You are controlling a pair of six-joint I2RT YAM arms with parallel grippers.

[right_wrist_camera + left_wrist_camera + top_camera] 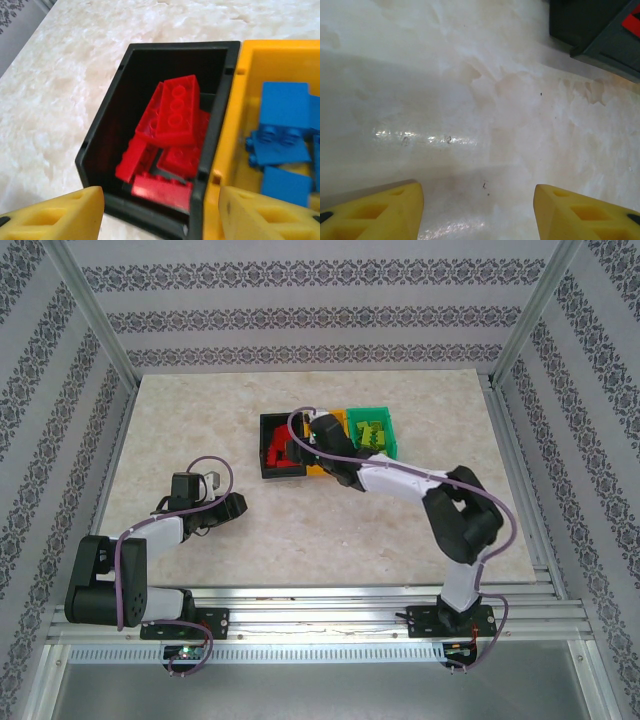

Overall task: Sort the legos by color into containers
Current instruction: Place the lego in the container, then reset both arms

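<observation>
Three bins stand side by side at the table's middle back. The black bin [268,445] [100,145] holds several red legos [172,112] [279,452]. Several blue legos [282,132] lie in the orange-yellow bin [250,65] [340,417]. Yellow-green legos [371,432] fill the green bin [392,437]. My right gripper [300,450] [160,212] hovers open over the black bin's near rim, nothing between its yellow fingers [55,217]. Low over bare table at the left, my left gripper [238,505] [479,212] is open and empty, its yellow fingers [375,212] wide apart.
The marble-patterned table [330,530] [470,100] lies bare around the left gripper. A corner of the black bin [590,25] shows at the upper right of the left wrist view. Patterned walls and metal frame posts [100,315] enclose the table.
</observation>
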